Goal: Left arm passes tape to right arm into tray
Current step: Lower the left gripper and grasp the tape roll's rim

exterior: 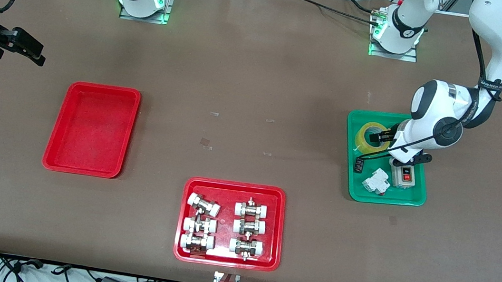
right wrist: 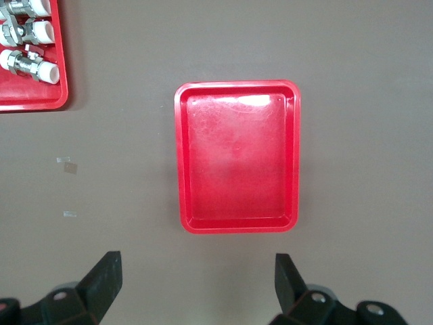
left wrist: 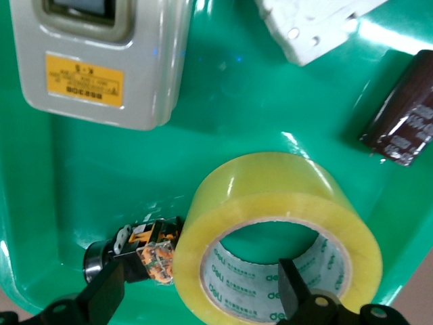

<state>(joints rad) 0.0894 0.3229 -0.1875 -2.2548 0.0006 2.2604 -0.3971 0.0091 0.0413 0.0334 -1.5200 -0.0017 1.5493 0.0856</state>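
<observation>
- The tape (exterior: 371,137) lies in the green tray (exterior: 417,199), at the tray's end farther from the front camera. The left gripper (left wrist: 203,284) is low over it with fingers (left wrist: 292,283) spread — one inside the core, one outside the wall — and nothing is clamped yet.
- Risk: a small connector (left wrist: 145,247) touches the roll beside the outer finger; closing could pinch or drag it along.
- Risk: the roll is slick and rounded, so a shallow bite may let it tilt or slip on lifting.
- The right gripper (right wrist: 196,284) waits open above the table near the red tray (exterior: 53,158); a poorly aligned handover could drop the tape short of it.
</observation>
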